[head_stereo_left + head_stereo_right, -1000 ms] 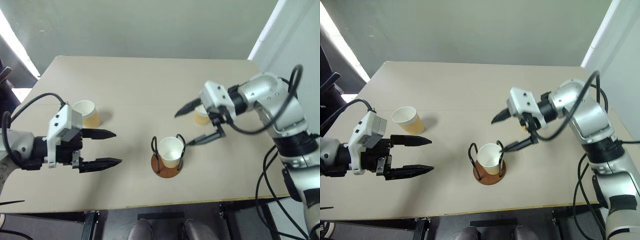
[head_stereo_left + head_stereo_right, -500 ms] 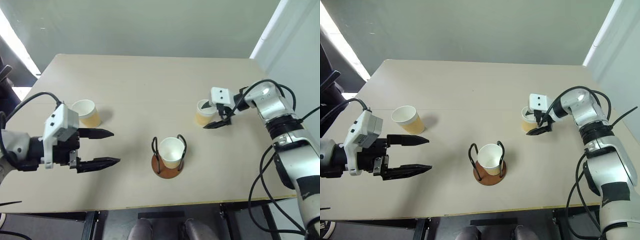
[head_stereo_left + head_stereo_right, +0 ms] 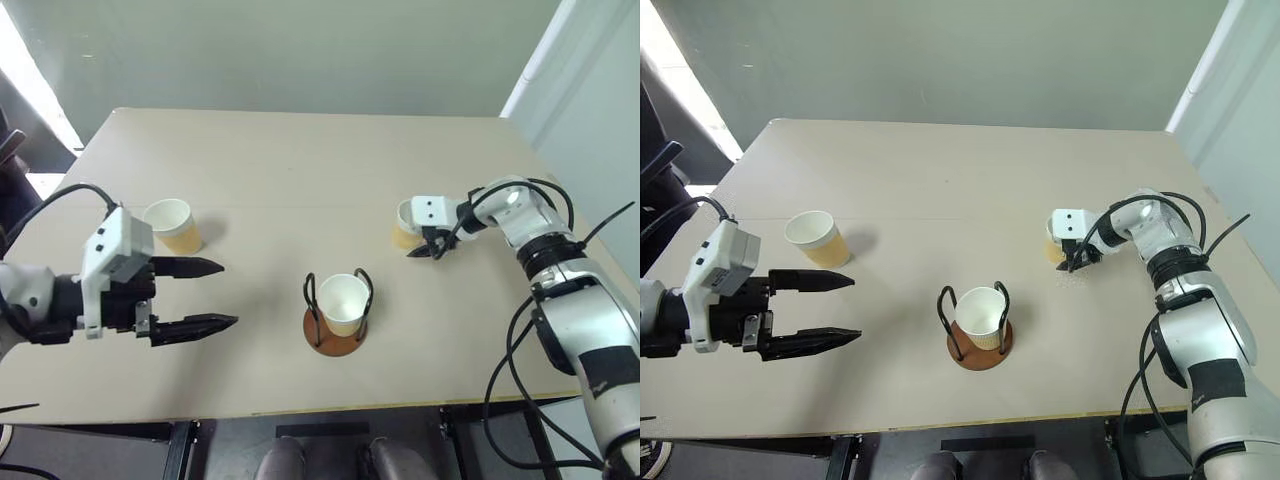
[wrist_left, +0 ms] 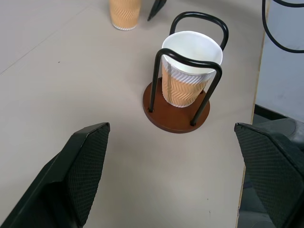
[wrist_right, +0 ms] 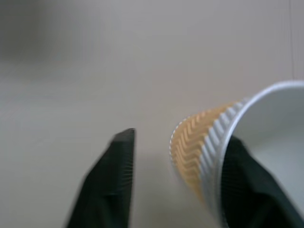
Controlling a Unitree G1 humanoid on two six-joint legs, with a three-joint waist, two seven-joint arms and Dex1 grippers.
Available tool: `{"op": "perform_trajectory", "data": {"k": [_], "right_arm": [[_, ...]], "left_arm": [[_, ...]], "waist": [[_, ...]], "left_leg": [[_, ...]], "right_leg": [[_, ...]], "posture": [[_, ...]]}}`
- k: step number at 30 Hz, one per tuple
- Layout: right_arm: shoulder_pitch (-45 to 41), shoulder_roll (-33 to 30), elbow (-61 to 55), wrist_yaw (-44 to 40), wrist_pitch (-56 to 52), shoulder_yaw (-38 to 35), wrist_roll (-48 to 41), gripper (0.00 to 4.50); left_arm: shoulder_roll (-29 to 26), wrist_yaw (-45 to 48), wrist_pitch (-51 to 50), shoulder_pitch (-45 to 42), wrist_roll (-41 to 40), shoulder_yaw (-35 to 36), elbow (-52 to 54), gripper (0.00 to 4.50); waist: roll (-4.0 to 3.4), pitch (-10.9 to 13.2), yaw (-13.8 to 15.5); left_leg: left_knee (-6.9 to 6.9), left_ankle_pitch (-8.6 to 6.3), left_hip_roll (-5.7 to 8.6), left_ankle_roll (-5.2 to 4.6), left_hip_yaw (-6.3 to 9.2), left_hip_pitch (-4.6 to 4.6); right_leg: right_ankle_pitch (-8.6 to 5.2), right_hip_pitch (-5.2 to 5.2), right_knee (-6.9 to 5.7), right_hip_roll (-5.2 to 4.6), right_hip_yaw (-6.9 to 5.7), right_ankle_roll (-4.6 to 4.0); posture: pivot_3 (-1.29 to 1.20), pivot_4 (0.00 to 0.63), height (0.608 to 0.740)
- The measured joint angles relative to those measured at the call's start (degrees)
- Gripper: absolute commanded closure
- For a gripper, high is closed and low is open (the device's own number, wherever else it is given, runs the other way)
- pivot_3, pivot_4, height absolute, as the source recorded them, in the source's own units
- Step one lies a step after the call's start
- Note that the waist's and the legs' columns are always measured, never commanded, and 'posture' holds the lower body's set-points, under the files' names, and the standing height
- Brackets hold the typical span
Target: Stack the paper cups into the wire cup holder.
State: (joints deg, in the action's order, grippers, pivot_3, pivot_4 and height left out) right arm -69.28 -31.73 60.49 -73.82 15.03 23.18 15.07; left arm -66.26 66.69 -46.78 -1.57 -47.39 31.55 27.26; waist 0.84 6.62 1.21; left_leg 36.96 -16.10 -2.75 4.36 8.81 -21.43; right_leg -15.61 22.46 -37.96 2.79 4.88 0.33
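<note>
- Wire cup holder (image 3: 334, 335) stood nearest the table's front edge, roughly mid-width; brown disc base flat on the top, black wire loops upright.
- Holder cup (image 3: 343, 301) sat upright inside the loops, mouth up, white inside, ribbed tan wall showing between the wires in the L wrist view.
- L gripper (image 3: 228, 293) hung at approx 9 o'clock of the holder, well apart from it, tips aimed toward 3 o'clock. Jaws spread wide, nothing between them.
- R gripper (image 3: 425, 248) was at approx 1 o'clock of the holder, down at the R cup (image 3: 403, 222), tips aimed toward 9 o'clock.
- R wrist view: gripper straddled the R cup's wall. Inner finger (image 5: 244, 185) sat inside the mouth against the wall; outer finger (image 5: 111, 180) was outside w/ a gap to the tan wall. So jaws partly in, not pressed on the cup.
- R cup stood on the table, apart from the holder; head views partly hid it behind the gripper's white housing.
- L cup (image 3: 172, 225) stood upright at approx 10 o'clock of the holder, well apart, at approx 1 o'clock of the L gripper, untouched.
- Table (image 3: 300, 160) was pale beige, running bare toward 12 o'clock past both cups.
</note>
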Motion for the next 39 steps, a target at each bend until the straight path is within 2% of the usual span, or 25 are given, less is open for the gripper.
{"op": "perform_trajectory", "data": {"k": [3, 4, 8, 10, 12, 19, 22, 29, 39], "right_arm": [[-0.82, -0.08, 0.01, -0.36, 0.66, -0.10, -0.04, 4.37], [-0.99, -0.16, -0.02, -0.64, 0.72, -0.22, -0.11, 4.48], [-1.08, -1.80, -4.05, -8.48, -0.44, -2.35, -3.82, 4.48], [-1.00, -3.55, -11.86, -14.73, -4.29, -3.95, -9.39, 4.48], [-0.85, -5.85, -20.45, -17.34, -8.97, -4.25, -15.31, 4.48], [-1.27, -10.73, -43.78, -18.45, -22.53, -4.32, -32.03, 4.48], [-1.21, -12.32, -51.87, -18.47, -26.06, -3.00, -37.90, 4.48], [-1.06, -13.22, -54.52, -18.48, -26.55, 1.41, -40.65, 4.48], [-0.94, -14.56, -59.47, -18.48, -25.01, 7.29, -46.06, 4.48]], "left_arm": [[-0.01, -0.02, -0.06, 0.04, 0.00, 0.05, 0.00, 0.00], [-0.01, -0.02, -0.07, 0.04, 0.00, 0.05, 0.00, 0.00], [-0.05, 0.07, -0.07, 0.05, 0.05, 0.05, -0.04, 0.00], [-0.18, 0.26, -0.05, 0.03, 0.08, 0.05, -0.11, 0.00], [-0.25, 0.39, -0.01, -0.02, 0.12, 0.02, -0.22, 0.00], [-0.46, 0.81, 0.16, -1.96, -0.01, -0.72, -0.43, 0.00], [-0.94, 1.32, 0.03, -8.44, -3.61, -0.67, -1.69, 0.00], [-4.37, 3.69, -2.10, -14.99, -11.77, 4.87, -3.68, 0.00], [-5.17, 5.76, -4.66, -6.91, -10.84, 11.48, -1.29, 0.00]], "waist": [[0.00, 0.00, 0.00], [0.00, 0.00, 0.00], [-0.01, 0.01, 0.09], [-0.01, 0.01, 0.04], [-0.02, 0.01, 0.01], [-0.01, 0.01, -0.14], [0.01, 0.00, -0.01], [-0.01, 0.00, -0.33], [-0.01, 0.01, -0.82]], "left_leg": [[0.00, 0.00, 0.00, 0.00, 0.00, 0.00], [0.00, 0.00, 0.00, 0.00, 0.01, 0.00], [0.00, 0.01, 0.01, 0.03, -0.03, -0.07], [-0.01, 0.06, 0.02, 0.11, -0.09, -0.17], [-0.01, 0.08, 0.03, 0.15, -0.17, -0.22], [0.04, 0.08, 0.03, 0.16, -0.35, -0.17], [0.11, 0.11, 0.03, 0.21, -0.37, -0.15], [0.08, 0.09, 0.00, 0.15, -0.44, -0.10], [0.10, 0.07, -0.15, 0.11, -0.59, -0.14]], "right_leg": [[0.01, 0.00, -0.01, 0.00, 0.00, -0.01], [0.01, 0.00, -0.01, 0.00, 0.00, -0.01], [0.01, 0.05, 0.01, -0.01, -0.01, -0.02], [0.01, 0.13, 0.01, 0.00, -0.01, -0.02], [0.00, 0.13, 0.01, 0.01, -0.04, -0.02], [0.00, 0.07, 0.05, 0.05, -0.04, -0.02], [0.00, 0.00, 0.02, 0.12, -0.09, -0.02], [0.00, -0.04, 0.04, 0.15, -0.03, -0.01], [0.00, -0.04, 0.08, 0.41, 0.14, 0.00]], "posture": [[0.00, 0.150, 0.740], [0.00, 0.150, 0.740], [0.00, 0.150, 0.740], [0.00, 0.150, 0.740], [0.00, 0.150, 0.740], [0.00, 0.150, 0.740], [0.00, 0.150, 0.740], [0.00, 0.150, 0.740], [0.00, 0.150, 0.740]]}}
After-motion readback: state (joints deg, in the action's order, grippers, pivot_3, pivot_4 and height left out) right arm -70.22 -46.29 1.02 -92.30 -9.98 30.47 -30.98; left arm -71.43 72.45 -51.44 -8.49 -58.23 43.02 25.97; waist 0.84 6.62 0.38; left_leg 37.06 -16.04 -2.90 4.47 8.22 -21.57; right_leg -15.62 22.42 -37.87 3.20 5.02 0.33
